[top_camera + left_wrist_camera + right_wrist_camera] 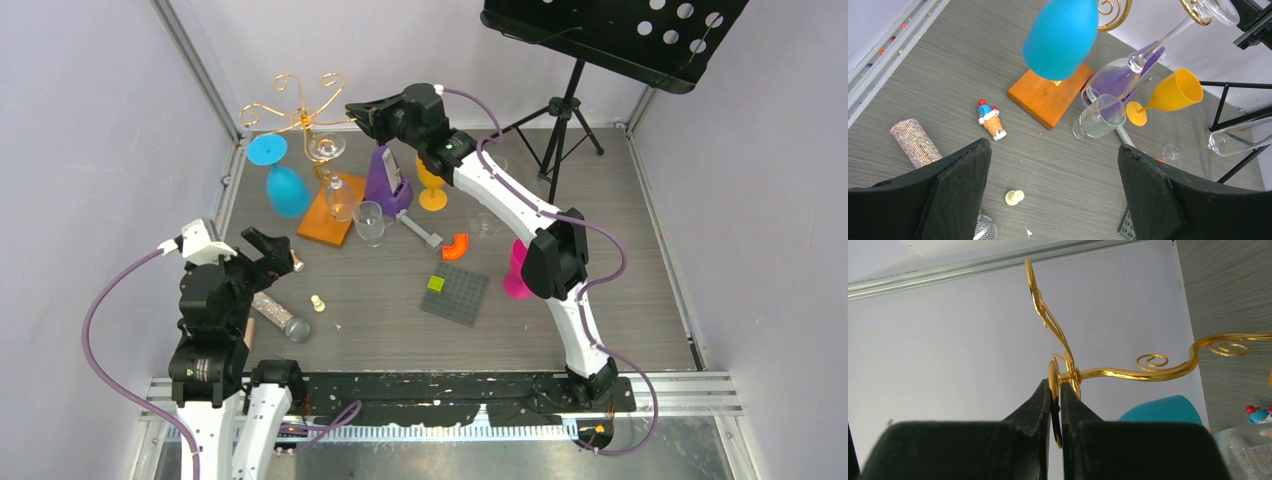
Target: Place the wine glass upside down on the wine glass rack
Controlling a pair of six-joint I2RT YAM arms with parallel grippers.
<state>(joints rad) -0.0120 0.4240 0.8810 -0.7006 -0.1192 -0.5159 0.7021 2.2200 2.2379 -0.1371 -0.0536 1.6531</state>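
Seemingly near done. At far left, left gripper (272, 250) spread wide, holding nothing. Wine glass rack (1118, 373) right at the right gripper (358, 110), pressed together on one gold scroll. Wine glass (340, 198) just below those fingertips: hung foot up, bowl down, long axis tilted off vertical. Left to do: letting go, backing clear.

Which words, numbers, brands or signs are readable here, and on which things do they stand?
No text is readable in any view.
Small label beside the purple object: too blurred to read.
Pale label at the right wrist view's corner: too blurred.
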